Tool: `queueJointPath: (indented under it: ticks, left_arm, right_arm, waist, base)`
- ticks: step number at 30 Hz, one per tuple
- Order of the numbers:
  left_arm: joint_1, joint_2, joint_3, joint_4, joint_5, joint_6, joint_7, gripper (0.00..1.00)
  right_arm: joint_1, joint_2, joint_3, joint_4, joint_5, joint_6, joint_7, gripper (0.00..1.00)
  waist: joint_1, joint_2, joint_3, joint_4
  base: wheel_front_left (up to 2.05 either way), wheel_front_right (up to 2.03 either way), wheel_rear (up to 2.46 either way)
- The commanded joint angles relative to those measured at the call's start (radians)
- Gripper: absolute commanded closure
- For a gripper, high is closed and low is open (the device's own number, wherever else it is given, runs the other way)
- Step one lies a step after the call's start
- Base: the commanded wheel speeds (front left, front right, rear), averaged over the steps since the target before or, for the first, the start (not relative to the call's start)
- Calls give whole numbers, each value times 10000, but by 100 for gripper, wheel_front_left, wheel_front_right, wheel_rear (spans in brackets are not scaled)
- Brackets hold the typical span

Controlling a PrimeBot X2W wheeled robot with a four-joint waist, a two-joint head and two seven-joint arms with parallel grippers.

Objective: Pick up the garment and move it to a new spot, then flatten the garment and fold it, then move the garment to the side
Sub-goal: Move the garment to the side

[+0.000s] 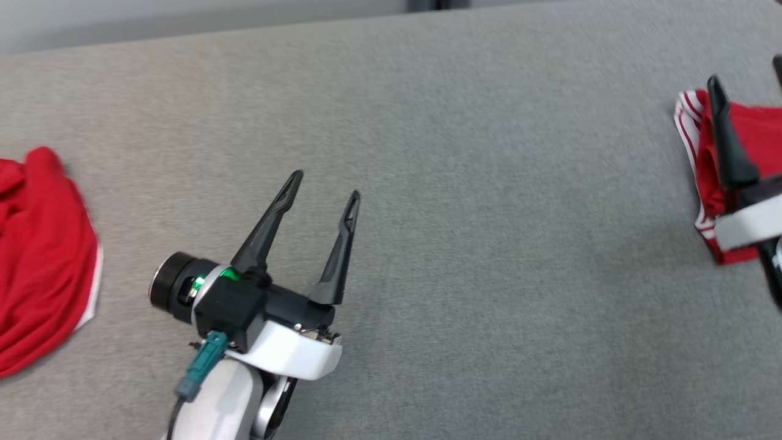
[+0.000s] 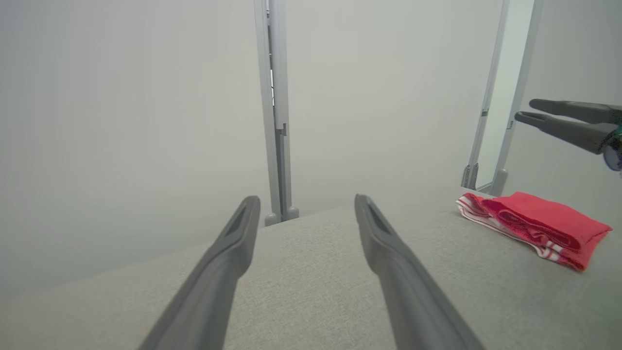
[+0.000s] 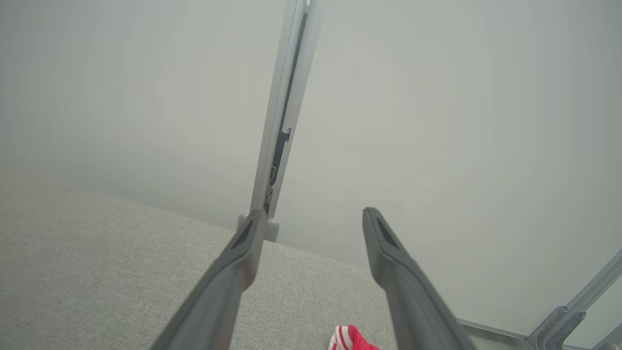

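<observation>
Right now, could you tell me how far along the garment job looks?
Done, it seems: the folded red garment lies at the right side of the grey surface. In hand: nothing; the right gripper hangs open just above it, and the left gripper is open over bare surface. Possibly left: a second red garment lies crumpled at the left edge, if that one counts.

The left tool (image 1: 327, 184) hovers over the left-middle of the surface (image 1: 489, 183). Its two dark fingers are spread wide with nothing between them, and they point toward the surface's far edge, leaning slightly right. Its pale forearm (image 1: 214, 397) comes in from the surface's near edge. The right tool (image 1: 746, 70) hangs well above the surface's right end, fingers likewise parted and empty.
</observation>
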Motion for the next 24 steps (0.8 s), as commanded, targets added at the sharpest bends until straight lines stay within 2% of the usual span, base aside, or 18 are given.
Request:
queueJointPath:
  ticks: [1,9,17,24]
  left_arm:
    - [250,18,186,69,-79,86,-47,0]
    - [1234,-288,1287,419,-409,190,-49,0]
    - [2196,-472,1874,423,-198,77,-50,0]
    - [2898,-571,2140,310,-54,24,-51,0]
  right_arm:
    - [500,177,-180,-227,-75,-8,-13,0]
    - [2841,1716,-890,-1191,-500,-8,-12,0]
    - [4659,2645,-1425,-2180,-1299,-8,-13,0]
    - [5209,3212,-1455,-2646,-1835,-8,-12,0]
  waist:
    - [0,0,-841,811]
    - [0,0,-1776,1511]
    - [0,0,-2380,1812]
    - [0,0,-2536,1858]
  base:
    - [0,0,0]
    - [0,0,0]
    - [0,0,0]
    - [0,0,0]
